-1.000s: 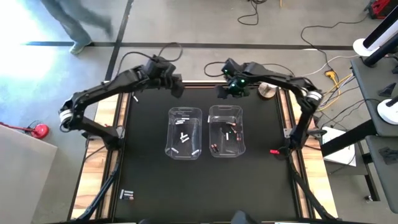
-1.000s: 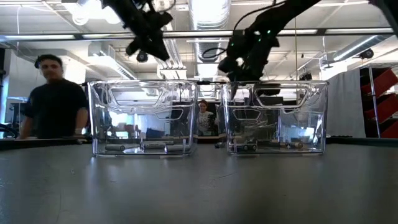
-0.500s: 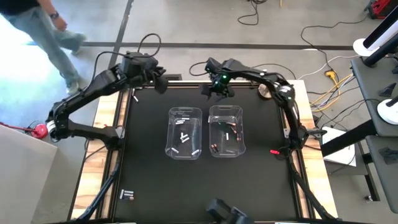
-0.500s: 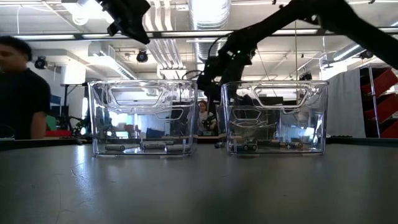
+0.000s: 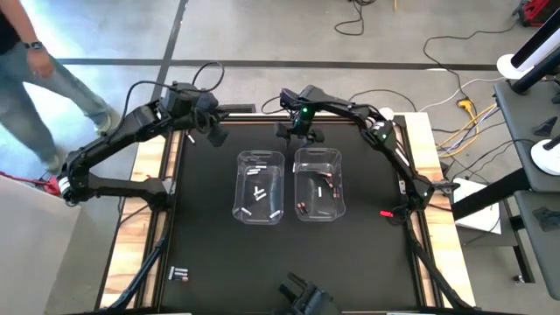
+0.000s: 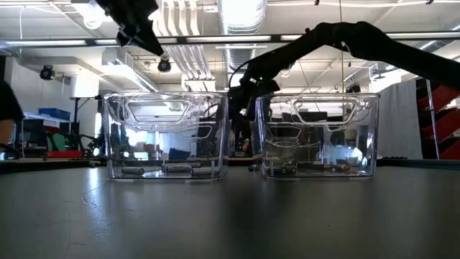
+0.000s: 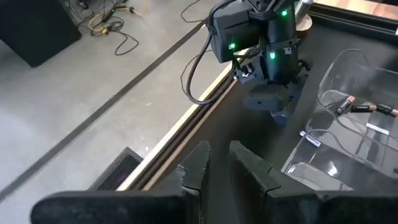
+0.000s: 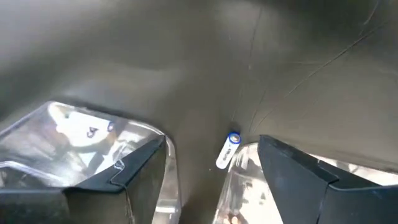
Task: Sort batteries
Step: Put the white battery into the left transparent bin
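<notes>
Two clear bins stand side by side mid-table. The left bin [image 5: 260,186] holds white batteries [image 5: 259,192]; the right bin [image 5: 318,183] holds dark copper-ended ones [image 5: 308,206]. A white battery with a blue end [image 8: 227,150] lies on the black mat between the bins' far ends. My right gripper [image 8: 211,142] hangs open above it, one finger to either side, touching nothing. My left gripper [image 5: 216,136] is raised over the mat's far left, its fingers [image 7: 200,163] almost together with nothing between them.
A loose white battery [image 5: 190,137] lies near the mat's far left edge. A small cluster of batteries [image 5: 179,275] sits at the near left. A red thing [image 5: 386,213] lies at the right edge, and a tape roll [image 5: 375,128] at the far right. A person [image 5: 26,79] walks beyond the table's left.
My right gripper has swung toward the table's left edge and come down, rolling as it went, to the far end of the gap between the bins. My left gripper has drawn back toward the table's far left corner. The person has walked on along the left.
</notes>
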Robot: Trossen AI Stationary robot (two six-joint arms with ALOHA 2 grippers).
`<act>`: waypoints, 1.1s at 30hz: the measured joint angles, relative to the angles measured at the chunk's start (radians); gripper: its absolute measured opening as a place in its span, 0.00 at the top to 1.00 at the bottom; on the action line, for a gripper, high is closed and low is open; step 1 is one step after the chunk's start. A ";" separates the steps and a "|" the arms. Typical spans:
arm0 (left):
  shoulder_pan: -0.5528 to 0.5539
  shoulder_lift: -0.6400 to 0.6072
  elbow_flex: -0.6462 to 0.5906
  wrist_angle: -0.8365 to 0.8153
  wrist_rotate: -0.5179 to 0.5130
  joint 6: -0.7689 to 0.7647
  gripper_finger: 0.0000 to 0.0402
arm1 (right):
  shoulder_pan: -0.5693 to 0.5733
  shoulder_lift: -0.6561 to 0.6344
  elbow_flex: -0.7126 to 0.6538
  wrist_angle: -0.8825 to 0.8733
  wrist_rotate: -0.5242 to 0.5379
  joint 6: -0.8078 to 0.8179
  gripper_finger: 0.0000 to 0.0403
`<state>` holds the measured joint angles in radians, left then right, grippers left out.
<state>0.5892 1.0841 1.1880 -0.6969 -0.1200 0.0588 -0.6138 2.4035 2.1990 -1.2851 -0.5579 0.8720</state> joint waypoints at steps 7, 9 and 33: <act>0.000 -0.034 -0.078 0.065 0.000 -0.012 0.90 | 0.010 0.005 -0.013 -0.028 0.013 0.033 0.41; 0.000 -0.034 -0.087 0.086 0.006 -0.012 0.90 | 0.012 0.005 -0.013 -0.027 0.018 0.053 0.42; 0.000 -0.020 -0.098 0.147 0.060 -0.016 0.90 | 0.067 0.050 -0.069 -0.028 0.082 0.131 0.55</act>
<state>0.5892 1.0641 1.0904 -0.5503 -0.0597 0.0429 -0.5464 2.4535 2.1299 -1.3130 -0.4762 1.0031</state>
